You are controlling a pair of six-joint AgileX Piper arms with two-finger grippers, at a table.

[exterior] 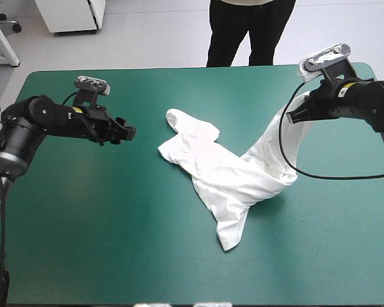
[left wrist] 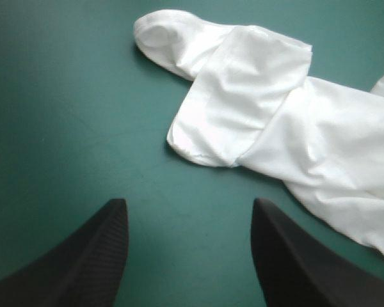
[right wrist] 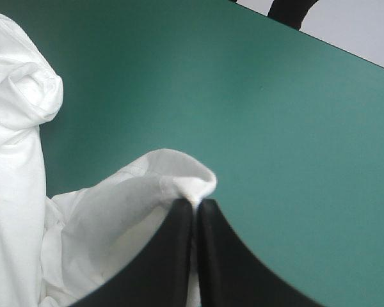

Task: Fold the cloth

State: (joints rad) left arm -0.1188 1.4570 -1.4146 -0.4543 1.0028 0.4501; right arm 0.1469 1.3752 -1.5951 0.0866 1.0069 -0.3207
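One T-shirt (exterior: 224, 169) sprawls on the teal-green cover (exterior: 102, 224), pinched by right gripper (exterior: 292, 117).

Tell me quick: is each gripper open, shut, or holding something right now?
Left gripper: open, holding nothing; the T-shirt lies ahead of it.
Right gripper: shut on the T-shirt, one edge of it lifted.
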